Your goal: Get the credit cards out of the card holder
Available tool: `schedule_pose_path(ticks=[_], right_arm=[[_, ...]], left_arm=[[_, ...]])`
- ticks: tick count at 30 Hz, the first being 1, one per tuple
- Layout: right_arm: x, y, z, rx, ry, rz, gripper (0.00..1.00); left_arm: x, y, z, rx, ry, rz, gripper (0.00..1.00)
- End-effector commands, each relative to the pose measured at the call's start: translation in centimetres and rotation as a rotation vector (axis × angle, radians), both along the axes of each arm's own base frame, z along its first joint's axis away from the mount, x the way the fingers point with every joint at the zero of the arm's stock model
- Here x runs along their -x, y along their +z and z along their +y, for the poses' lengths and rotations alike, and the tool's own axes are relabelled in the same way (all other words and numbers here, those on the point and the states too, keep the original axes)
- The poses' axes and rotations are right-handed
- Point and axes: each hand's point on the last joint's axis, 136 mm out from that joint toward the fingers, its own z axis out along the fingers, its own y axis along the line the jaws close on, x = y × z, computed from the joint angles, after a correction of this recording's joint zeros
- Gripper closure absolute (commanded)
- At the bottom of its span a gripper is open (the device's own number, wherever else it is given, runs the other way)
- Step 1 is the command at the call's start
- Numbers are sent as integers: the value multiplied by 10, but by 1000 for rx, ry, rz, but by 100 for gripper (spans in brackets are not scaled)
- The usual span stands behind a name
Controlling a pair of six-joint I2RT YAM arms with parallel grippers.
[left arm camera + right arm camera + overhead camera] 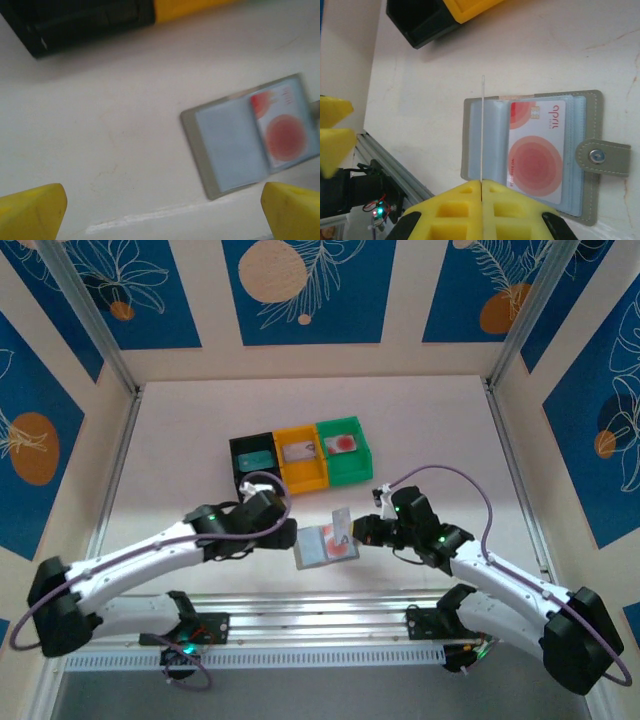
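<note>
**Ana:** On the table (180, 460), just this side of the bins (303, 480): the card holder (495, 150), unfolded and lying flat. Tucked inside it, right beside the snap strap (602, 157), a red-dot card (536, 150).

**Ben:** And above the holder?

**Ana:** A greyish card (341, 524), thin as a line when seen edge-on from the right wrist. Pinched at its near end by the right gripper (481, 187), which is clamped tight on it. Held upright over the leaf away from the strap. Looks free of the holder, though hard to tell for sure.

**Ben:** Left gripper (162, 212)?

**Ana:** Just off the holder's edge, on the side away from the strap. Spread wide, gripping nothing, hovering high over bare table.

**Ben:** Step in hand, then?

**Ana:** Most likely carrying off one drawn card, with the red-dot card not yet taken.

**Ben:** Next?

**Ana:** Probably pass the card to the left gripper, keeping the pinch firm until that one closes on it. Let go only then. Then back to the holder for the red-dot card. Calls for a fingertip slid under its free edge and a slow pull along the sleeve. Likely also calls for the free gripper pressing down on the holder's grey border, to stop it riding along.
</note>
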Motion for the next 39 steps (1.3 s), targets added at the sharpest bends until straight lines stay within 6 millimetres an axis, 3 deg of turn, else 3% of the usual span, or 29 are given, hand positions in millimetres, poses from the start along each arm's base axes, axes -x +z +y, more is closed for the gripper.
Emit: schedule_pose_path(ticks=[1,7,11,19,24,32,39], right_arm=[[14,2,6,-42,89,-1,100],[28,19,24,-156,221,-25,100],[38,29,32,-207,299,-41,100],[63,43,45,-285,462,-90,100],[78,48,52,-315,555,-114,100],[90,54,61,-329,635,-139,100],[97,54,67,-337,684,-132,100]], left_arm=[[3,14,5,57,-77,-84,0],[23,43,-19,324,-269,-218,1],[32,52,-26,390,-341,-241,1],[46,41,-49,425,-456,-154,1],[51,45,-63,498,-506,-147,4],[60,37,-81,541,-574,-74,13],[62,39,-85,563,-589,-71,22]])
